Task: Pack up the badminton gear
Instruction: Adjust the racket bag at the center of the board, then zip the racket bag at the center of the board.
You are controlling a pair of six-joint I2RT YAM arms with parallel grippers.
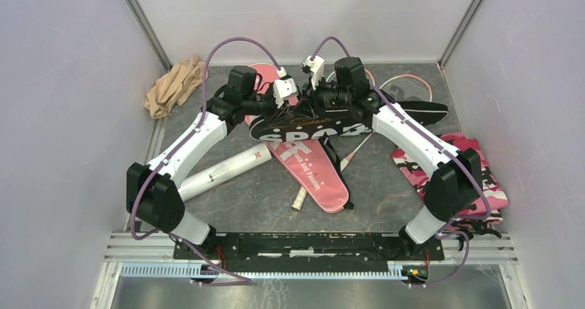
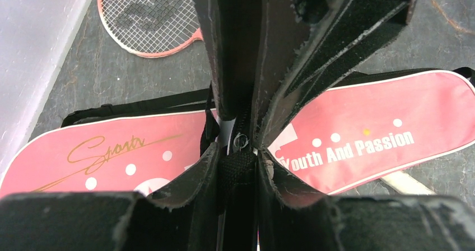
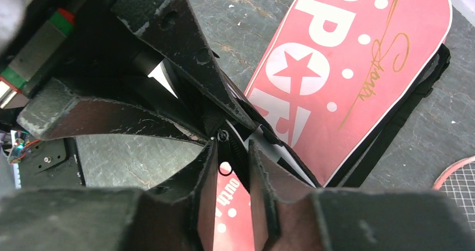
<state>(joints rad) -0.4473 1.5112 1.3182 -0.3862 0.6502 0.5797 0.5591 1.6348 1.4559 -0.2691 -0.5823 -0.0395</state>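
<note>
Left arm: rises from its base at the near table edge with the elbow raised and the forearm angled inward toward the black bag (image 1: 303,135).
Left gripper (image 2: 238,156): pinches the black bag's zip edge, fingers pressed onto the black strip. The zip pull sits just past the tips.
Right arm: mirrors the left from the other side, with its wrist over the black bag's middle.
Right gripper (image 3: 229,147): fingers drawn narrow either side of the same zip edge, tip to tip with the left gripper. Pink fabric shows in the gap behind the tips, so I cannot tell whether the pads bite.
White tube (image 1: 224,171): lies flat, nearer than the black bag on the left-arm side and apart from it.
Racket handle (image 1: 299,200): white, nearer than the black bag, with its shaft running up toward that bag.
Pink bag (image 1: 314,174): lies flat beneath the black bag and crosses it, narrow end toward the bases.
Black bag, placement: lies across the pink bag, narrow end running out to the right-arm side.
Pink camouflage cloth (image 1: 476,164): nearer than the black bag on the right-arm side, against the side wall.
Open room: bare table (image 1: 386,192) shows nearer than the black bag, between the pink bag and the pink camouflage cloth.
Racket head (image 1: 407,86): pink-framed, just beyond the black bag, close to the back wall.
Beige cloth (image 1: 172,87): beyond the black bag on the left-arm side, in the far corner.
</note>
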